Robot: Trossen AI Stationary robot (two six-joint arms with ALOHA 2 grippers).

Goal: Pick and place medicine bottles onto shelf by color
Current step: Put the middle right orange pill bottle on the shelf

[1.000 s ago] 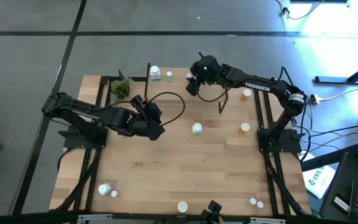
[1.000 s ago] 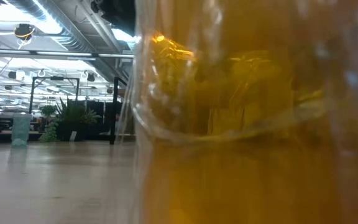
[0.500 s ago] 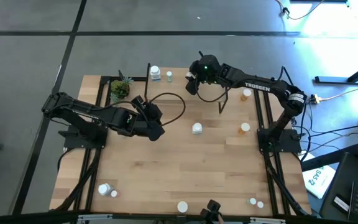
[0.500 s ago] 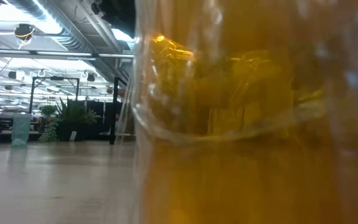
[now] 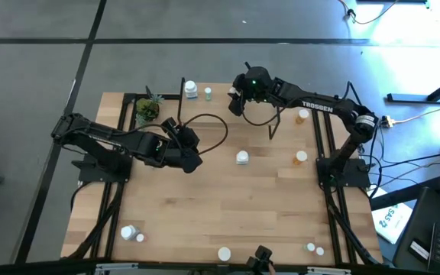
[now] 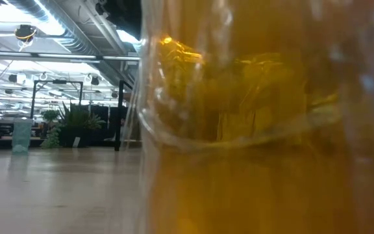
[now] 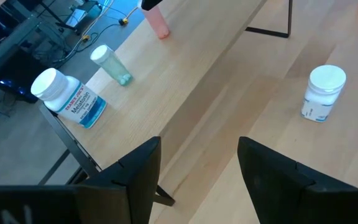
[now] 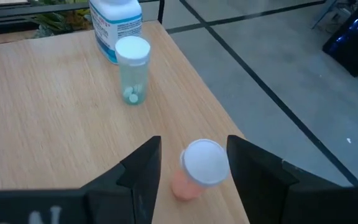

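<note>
The shelf (image 5: 212, 107) stands at the table's far side. On it stand a white bottle (image 5: 191, 89), a pale green bottle (image 5: 208, 93) and a pink bottle (image 8: 196, 169). My right gripper (image 8: 191, 180) is open above the shelf's far edge, one finger on each side of the pink bottle; I cannot tell whether a finger touches it. My left gripper (image 5: 195, 162) is open and empty over the table's middle left. A white bottle (image 5: 242, 157) and an orange bottle (image 5: 301, 156) stand on the table, and another orange bottle (image 5: 302, 114) stands at the far right.
A potted plant (image 5: 147, 108) stands at the far left. Several bottles stand along the near edge (image 5: 128, 231) (image 5: 224, 253) (image 5: 312, 247). A black cable loop (image 5: 205, 130) lies by the left gripper. An orange bottle (image 6: 265, 130) right at the lens fills most of the low view.
My right gripper has shifted slightly toward the table's far edge above the shelf.
</note>
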